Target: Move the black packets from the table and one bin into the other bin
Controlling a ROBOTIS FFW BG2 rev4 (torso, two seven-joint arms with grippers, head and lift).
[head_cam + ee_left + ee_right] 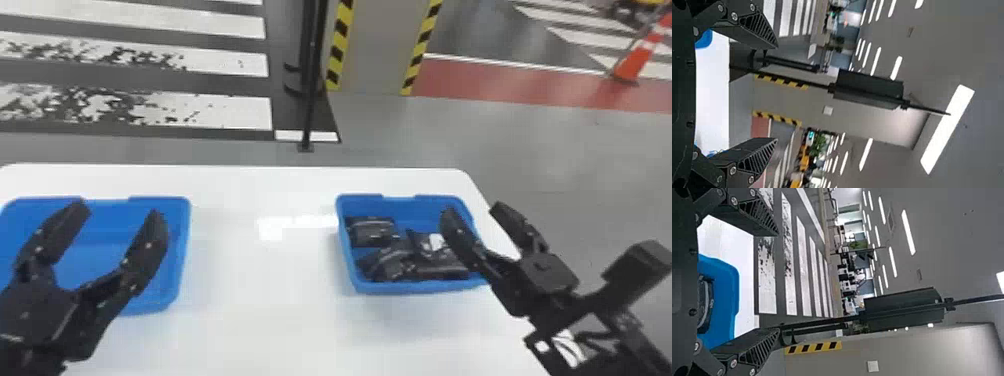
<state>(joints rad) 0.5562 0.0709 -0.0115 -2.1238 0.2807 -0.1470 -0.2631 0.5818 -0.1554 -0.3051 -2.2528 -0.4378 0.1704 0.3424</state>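
Left tool [119, 210] and right tool [474, 209] hang released, both spread and holding nothing
Past them on the worktop [260, 310], left bin [186, 240] sits at ten o'clock, right bin [400, 288] at one, black packets [400, 260] heaped inside, another at that bin's ten; looks to me like the gathering's done, if that's the target, so next the arms should draw back, otherwise the right one must reach in
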